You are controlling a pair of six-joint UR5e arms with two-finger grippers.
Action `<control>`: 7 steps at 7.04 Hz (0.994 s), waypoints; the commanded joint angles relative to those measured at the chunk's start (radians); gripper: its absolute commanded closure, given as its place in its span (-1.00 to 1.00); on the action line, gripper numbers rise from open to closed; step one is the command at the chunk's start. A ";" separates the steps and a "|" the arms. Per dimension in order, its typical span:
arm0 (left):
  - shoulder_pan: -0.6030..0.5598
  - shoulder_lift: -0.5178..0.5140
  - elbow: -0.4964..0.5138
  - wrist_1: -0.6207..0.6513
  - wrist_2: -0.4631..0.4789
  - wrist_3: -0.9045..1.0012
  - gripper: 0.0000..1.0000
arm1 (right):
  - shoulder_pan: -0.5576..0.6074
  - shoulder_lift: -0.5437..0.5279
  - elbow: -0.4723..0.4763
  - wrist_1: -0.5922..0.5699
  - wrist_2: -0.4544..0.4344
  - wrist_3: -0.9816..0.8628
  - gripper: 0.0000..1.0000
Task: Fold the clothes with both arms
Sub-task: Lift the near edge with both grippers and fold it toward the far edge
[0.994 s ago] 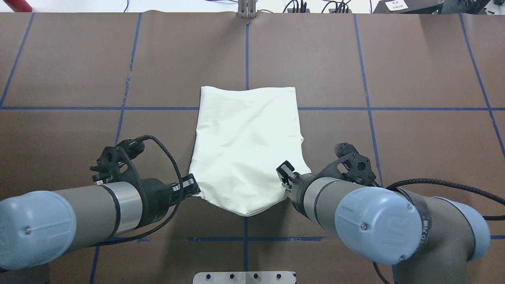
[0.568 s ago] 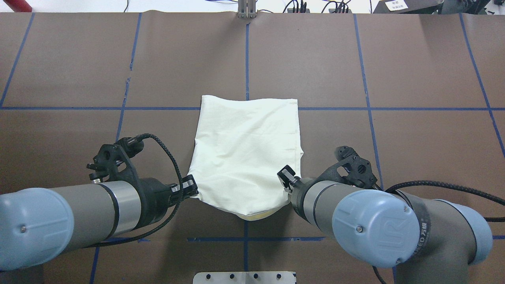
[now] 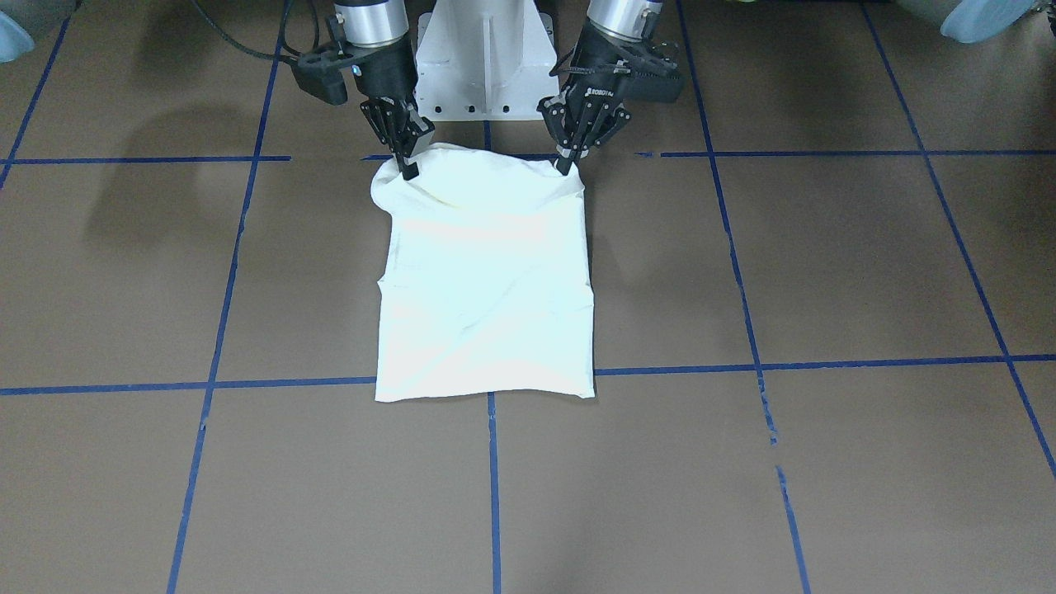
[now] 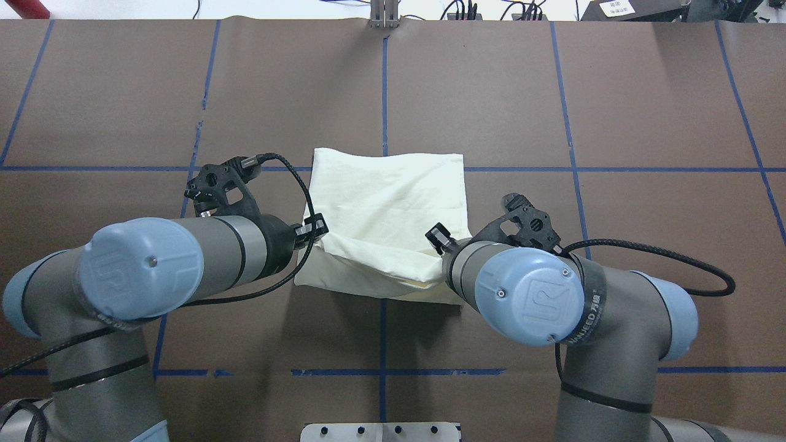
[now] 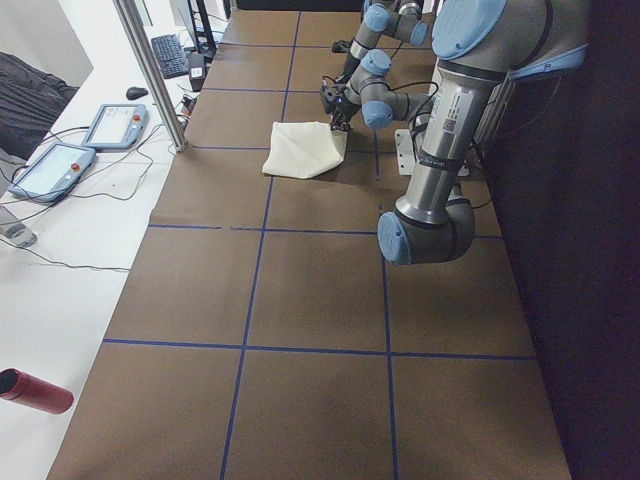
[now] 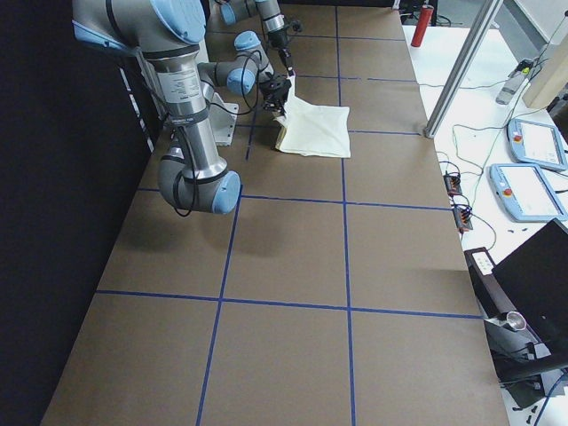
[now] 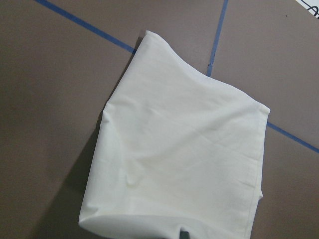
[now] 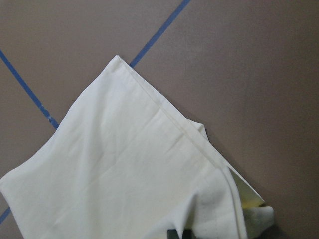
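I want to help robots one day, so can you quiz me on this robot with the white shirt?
1. True or false: the T-shirt lies spread flat with both sleeves showing.
2. The tape lines on the table are: A red, B blue, C green.
3. How many grippers pinch the T-shirt?
Key: 1 false, no sleeves show; 2 B; 3 two, the left gripper and the right gripper.

One T-shirt (image 4: 387, 209), two arms (image 4: 227, 252) (image 4: 614, 301), two end effectors (image 3: 568, 158) (image 3: 407, 161).
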 commanded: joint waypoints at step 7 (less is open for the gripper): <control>-0.113 -0.195 0.432 -0.104 0.004 0.118 1.00 | 0.160 0.186 -0.474 0.219 0.063 -0.126 1.00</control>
